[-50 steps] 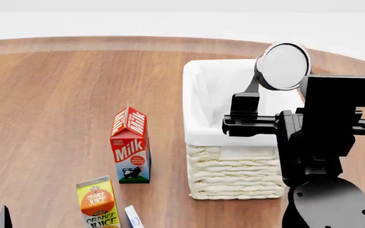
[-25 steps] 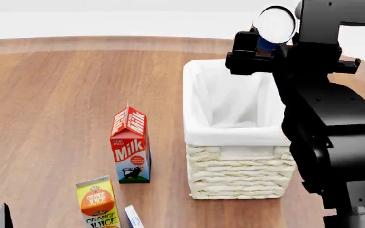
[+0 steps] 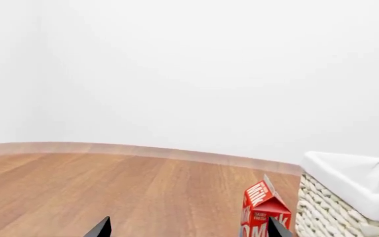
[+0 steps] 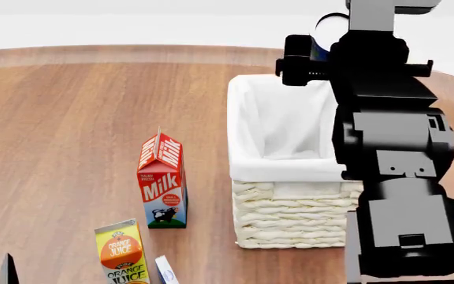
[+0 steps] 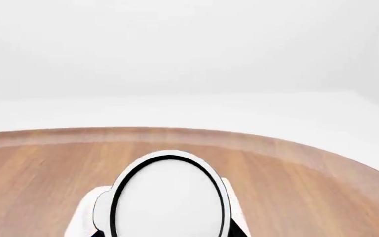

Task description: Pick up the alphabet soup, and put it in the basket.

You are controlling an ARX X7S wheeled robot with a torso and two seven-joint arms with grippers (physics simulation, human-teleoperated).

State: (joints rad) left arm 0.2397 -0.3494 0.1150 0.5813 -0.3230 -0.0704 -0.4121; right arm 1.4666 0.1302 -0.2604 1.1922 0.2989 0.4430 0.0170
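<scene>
I am raising my right gripper (image 4: 321, 44) further than half a second ago, and it is now pinching the alphabet soup can (image 5: 168, 197) above the far rim of the basket (image 4: 290, 207). The milk carton (image 4: 161, 180) and orange juice carton (image 4: 122, 251) are standing unmoved on the wooden table (image 4: 69, 130). My left gripper (image 3: 186, 228) is showing only two spread fingertips (image 3: 101, 228).

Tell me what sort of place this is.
Likely a simulated tabletop test scene, not a real room: a bare round wooden table, blank white surroundings, and a milk carton, orange juice carton and basket.
</scene>
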